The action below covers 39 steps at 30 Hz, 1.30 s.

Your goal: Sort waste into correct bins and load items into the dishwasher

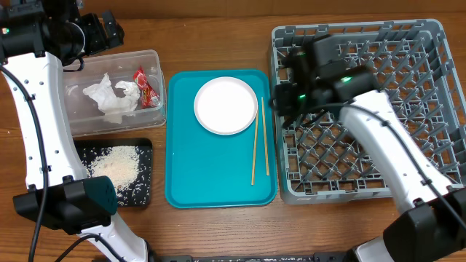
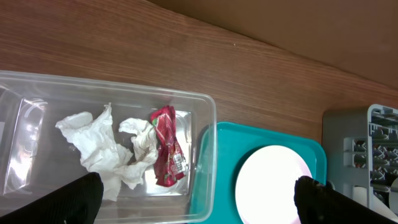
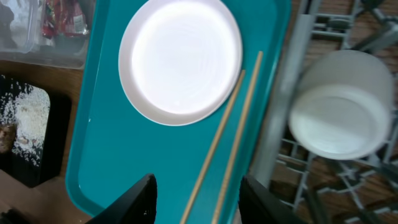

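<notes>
Loading looks like the step in hand. The sorting seems done: crumpled napkins [image 2: 102,146] and a red wrapper [image 2: 166,146] lie in the clear tub [image 1: 156,58] at the upper left of the overhead view. Rice scraps [image 1: 116,164] are spread in the black tray [image 1: 145,145] below it. A white cup [image 3: 339,102], apparently mouth-down, already sits in the dish rack [image 1: 429,44] on the right. The plate [image 1: 226,105] and the two chopsticks [image 1: 258,142] are not yet loaded. They lie on the teal tray [image 1: 182,182] at centre frame, the chopsticks side by side just right of the plate.

The right gripper [image 3: 199,202] hangs over the tray's right edge, beside the rack's left wall. Its fingers are apart with nothing between them, and in its wrist view the lower ends of the chopsticks show in the gap. The next move probably calls for lowering, lining the fingers across the thin sticks and closing without pushing them apart, or else going for the plate's rim.

The left gripper [image 2: 198,186] hovers at the overhead view's upper left, above the tub's far corner. It is spread wide, empty and touching nothing.
</notes>
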### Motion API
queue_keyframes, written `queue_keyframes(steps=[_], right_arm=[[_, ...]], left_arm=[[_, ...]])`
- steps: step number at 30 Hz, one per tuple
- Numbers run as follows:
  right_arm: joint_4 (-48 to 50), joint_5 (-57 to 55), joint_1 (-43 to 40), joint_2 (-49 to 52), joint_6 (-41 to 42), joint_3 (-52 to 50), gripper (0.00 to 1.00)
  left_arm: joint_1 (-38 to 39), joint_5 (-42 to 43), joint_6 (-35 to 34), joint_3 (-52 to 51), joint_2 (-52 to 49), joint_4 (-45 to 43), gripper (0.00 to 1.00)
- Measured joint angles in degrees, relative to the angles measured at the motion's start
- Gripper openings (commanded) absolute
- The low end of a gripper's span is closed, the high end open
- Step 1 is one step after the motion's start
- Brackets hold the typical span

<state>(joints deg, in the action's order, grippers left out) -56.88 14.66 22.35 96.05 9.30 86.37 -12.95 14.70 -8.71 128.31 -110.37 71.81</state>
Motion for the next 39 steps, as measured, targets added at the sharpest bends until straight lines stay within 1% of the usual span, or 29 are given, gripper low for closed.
queue_keyframes(steps=[7,14,19,22,24,26,27,29,36,39], right_arm=[[1.42,-9.84,9.44,0.0,6.75,0.0,0.45],[2.16,-16.85,15.56,0.0,12.48,-1.29,0.45],[8.52,-19.71,17.86,0.0,14.86,-7.32,0.45],[14.25,-22.25,18.05,0.0,15.26,-10.69,0.35],[18.27,-24.74,18.03,0.11,15.61,-12.46,0.19],[23.26,-27.85,18.03,0.79,15.28,-13.88,0.09],[25.2,-28.98,18.03,1.36,15.52,-14.12,0.07],[29.68,-30.45,18.03,3.26,15.78,-14.45,0.04],[43.08,-29.42,18.03,11.37,15.93,-14.75,0.04],[46.42,-27.5,18.03,14.23,15.91,-14.78,0.04]], left_arm=[[0.0,0.0,0.0,0.0,0.0,0.0,1.0],[0.0,0.0,0.0,0.0,0.0,0.0,1.0],[0.0,0.02,0.0,0.0,0.0,-0.02,1.0],[0.0,0.02,0.0,0.0,0.0,0.0,1.0],[0.0,0.0,0.0,0.0,0.0,0.0,1.0],[0.0,-0.02,0.0,0.0,0.0,-0.02,1.0],[0.0,0.0,0.0,0.0,0.0,-0.02,1.0],[0.0,0.0,0.0,0.0,0.0,0.0,1.0],[0.0,0.0,0.0,0.0,0.0,-0.02,1.0],[0.0,0.0,0.0,0.0,0.0,0.0,1.0]])
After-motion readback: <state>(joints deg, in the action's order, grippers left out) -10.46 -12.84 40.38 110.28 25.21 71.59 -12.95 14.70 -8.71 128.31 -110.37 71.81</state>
